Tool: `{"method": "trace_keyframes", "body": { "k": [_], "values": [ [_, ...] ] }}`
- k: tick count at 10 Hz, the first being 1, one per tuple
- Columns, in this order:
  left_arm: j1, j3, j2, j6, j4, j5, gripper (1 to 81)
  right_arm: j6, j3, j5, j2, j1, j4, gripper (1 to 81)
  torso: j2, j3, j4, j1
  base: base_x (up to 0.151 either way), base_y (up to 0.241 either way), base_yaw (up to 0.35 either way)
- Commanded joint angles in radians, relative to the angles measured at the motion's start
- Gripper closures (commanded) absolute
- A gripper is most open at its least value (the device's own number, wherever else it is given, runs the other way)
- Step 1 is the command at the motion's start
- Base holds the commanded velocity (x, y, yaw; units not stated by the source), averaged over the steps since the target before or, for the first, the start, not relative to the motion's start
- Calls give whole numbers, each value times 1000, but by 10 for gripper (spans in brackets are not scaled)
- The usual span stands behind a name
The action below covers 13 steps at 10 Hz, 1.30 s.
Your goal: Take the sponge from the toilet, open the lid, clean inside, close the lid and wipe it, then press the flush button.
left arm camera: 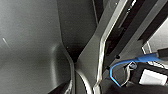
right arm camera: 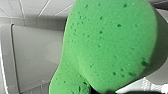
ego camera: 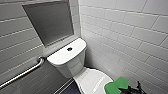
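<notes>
Right gripper (ego camera: pixel 128 89) jaws clamping sponge (ego camera: pixel 116 85), hovering at edge of closed lid of toilet (ego camera: pixel 67 61); flush button (ego camera: pixel 69 49) sitting mid tank top.

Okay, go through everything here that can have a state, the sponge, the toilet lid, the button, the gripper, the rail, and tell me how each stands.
sponge: held in the right gripper, at the lid's near edge; whether it touches the lid is unclear.
right gripper: shut on the sponge.
lid: closed.
flush button: nothing touching it.
grab bar: fixed to the wall, nothing hanging on it.
</notes>
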Motion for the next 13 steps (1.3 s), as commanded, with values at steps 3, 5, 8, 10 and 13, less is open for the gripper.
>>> {"method": "trace_keyframes", "body": {
  "k": [3, 5, 8, 10, 13],
  "values": [
    [-4, 33, -22, 3, 7, 57, 10, -2, -276, -245, 318, 280, -159, 811, 0, 0, 0, 0, 0, 0, 0],
    [-4, 33, -25, 2, 6, 57, 10, -2, -365, -300, 436, 318, -159, 811, 0, 0, 0, 0, 0, 0, 0],
    [-3, 33, -28, 2, 4, 57, 10, 0, -494, -337, 590, 348, -159, 811, 0, 0, 0, 0, 0, 0, 0],
    [-4, 33, -29, 2, -1, 57, 10, 0, -591, -337, 683, 346, -159, 811, 0, 0, 0, 0, 0, 0, 0],
    [-1, 33, -28, 0, -4, 56, 10, 0, -795, -335, 792, 283, -182, 811, 0, 0, 0, 0, 0, 0, 0]
  ]
}}
